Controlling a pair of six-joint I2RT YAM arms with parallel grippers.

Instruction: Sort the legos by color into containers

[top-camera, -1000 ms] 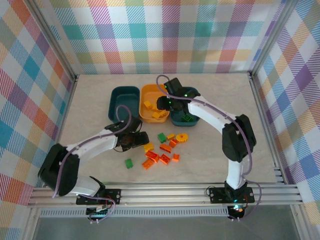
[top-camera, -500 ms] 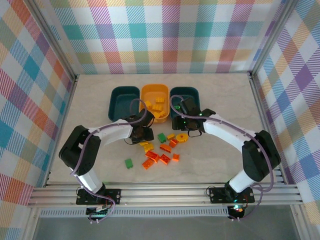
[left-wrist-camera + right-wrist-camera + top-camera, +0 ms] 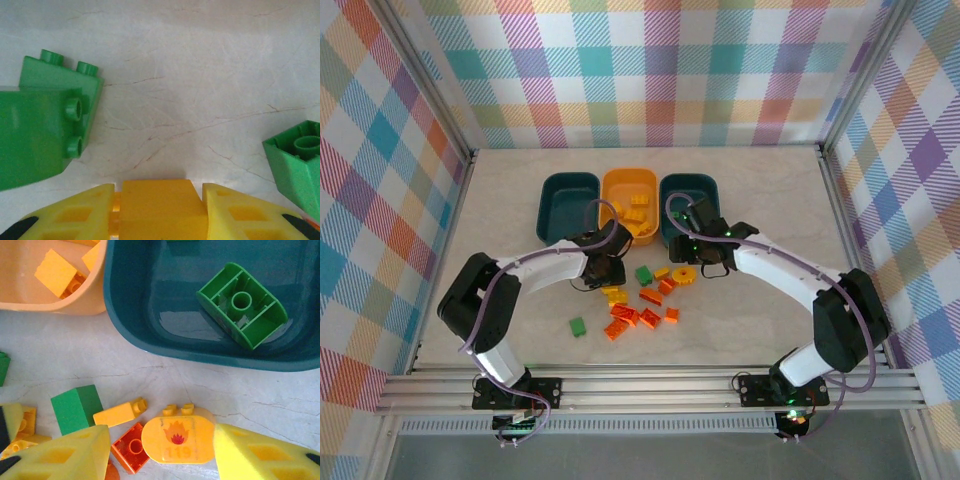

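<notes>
The left gripper (image 3: pixel 157 189) has swung in from the left of the pile and drawn its jaws from wide to snug around a yellow brick (image 3: pixel 157 210). The brick sits between the fingers (image 3: pixel 75 217) with both pads seemingly touching it, so it looks gripped but not yet lifted off the table (image 3: pixel 200 75). Ahead on the left of its view lies a green brick (image 3: pixel 45 125), ahead on the right a second green brick (image 3: pixel 295 162). The right gripper (image 3: pixel 161 435) has come back from above the orange tub (image 3: pixel 125 315) and hangs open over the pile, holding nothing. Its jaws straddle a yellow oval plate (image 3: pixel 177 440) without touching it, and a red brick (image 3: pixel 131 447) lies between the plate and the finger on the left. Just ahead lie a small yellow piece (image 3: pixel 119 414) and a green block (image 3: pixel 76 407). Farther ahead the right tub holds an upturned green brick (image 3: pixel 242 305), and the orange tub (image 3: pixel 55 307) holds yellows (image 3: pixel 55 272). Judging by this, both arms are now on yellows, while the reds (image 3: pixel 640 318) wait for the left tub (image 3: pixel 542 205)
</notes>
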